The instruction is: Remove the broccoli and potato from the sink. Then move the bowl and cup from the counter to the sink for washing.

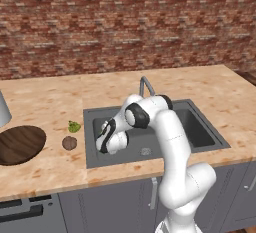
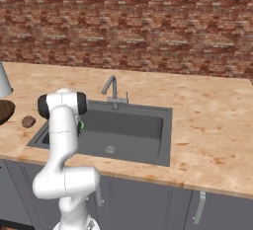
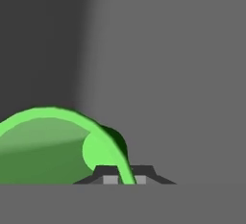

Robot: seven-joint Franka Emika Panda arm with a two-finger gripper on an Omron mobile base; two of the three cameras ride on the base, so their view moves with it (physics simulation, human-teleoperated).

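Observation:
My gripper [image 3: 126,175] is shut on the rim of the bright green cup [image 3: 43,141], low inside the left part of the dark grey sink [image 1: 200,132]. In the right base view a sliver of the cup [image 2: 81,125] peeks out behind the arm. The broccoli [image 1: 74,126] and the brown potato [image 1: 69,143] lie on the counter [image 1: 50,102] just left of the sink. The wooden bowl [image 1: 20,144] rests further left on the counter. In the right base view the potato [image 2: 28,121] sits beside the sink [image 2: 148,125].
A grey faucet [image 1: 145,84] rises at the sink's back edge and the round drain [image 1: 145,151] lies on the basin floor. A tall pale vessel [image 1: 2,109] stands at the far left. A brick wall backs the counter.

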